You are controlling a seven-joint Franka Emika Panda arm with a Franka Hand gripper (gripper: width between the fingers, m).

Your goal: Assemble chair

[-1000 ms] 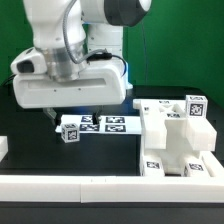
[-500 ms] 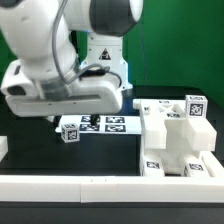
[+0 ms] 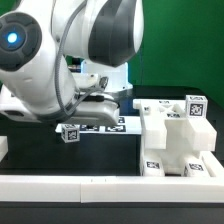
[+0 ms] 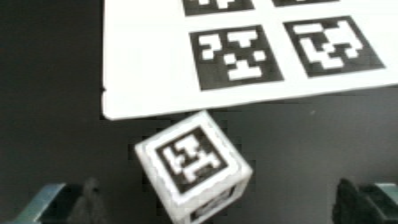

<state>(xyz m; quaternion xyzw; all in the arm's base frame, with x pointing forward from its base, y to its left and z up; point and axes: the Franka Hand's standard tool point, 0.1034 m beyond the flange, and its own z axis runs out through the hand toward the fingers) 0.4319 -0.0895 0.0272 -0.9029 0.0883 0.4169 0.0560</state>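
While the fingers (image 4: 222, 203) are standing wide around the small chair block (image 4: 196, 163), an off-centre closing is risking tipping it.

Tagged block (image 4: 196, 165): small white piece of the chair, one square black-and-white tag on its upper face, lying tilted between the two fingertips (image 4: 68, 203), touching neither.
Tool (image 4: 222, 203): only the dark fingertips show; jaws spread wide.
Marker board (image 4: 151, 55): flat white sheet beyond the block, several tags printed.
Surface (image 4: 50, 70): black, matte.
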